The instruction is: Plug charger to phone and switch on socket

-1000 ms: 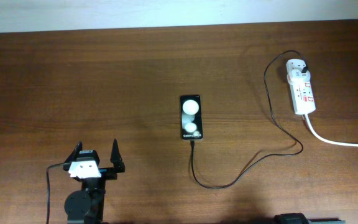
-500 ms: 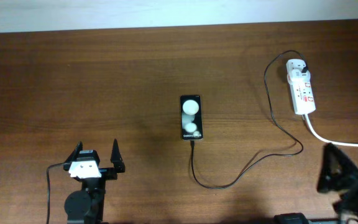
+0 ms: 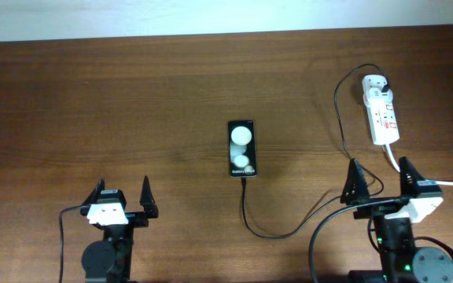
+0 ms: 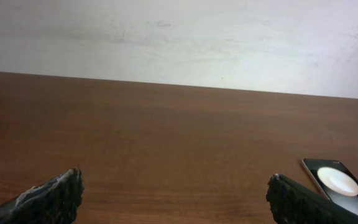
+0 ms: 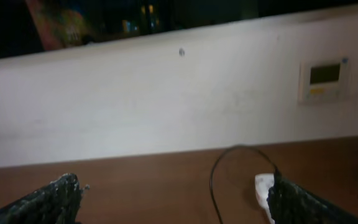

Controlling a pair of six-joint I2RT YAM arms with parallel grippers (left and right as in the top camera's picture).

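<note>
Both grippers, left (image 3: 122,196) and right (image 3: 381,180), spread empty; charger (image 3: 289,228) meets phone (image 3: 241,148).

Phone (image 4: 340,184) cut off by left wrist frame's bottom-right corner. Socket (image 5: 264,191) mostly cropped and blurred in right wrist view. Switch states (image 3: 383,114) too small overhead.

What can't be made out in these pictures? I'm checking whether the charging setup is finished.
- Socket switch positions: overhead, too small; right wrist view is blurred and cuts the strip off.
- Charger tip seated in the phone: overhead, too small to confirm.
- Phone: left wrist view, cut off at the corner.
- White cord: runs off the overhead's right edge.
</note>
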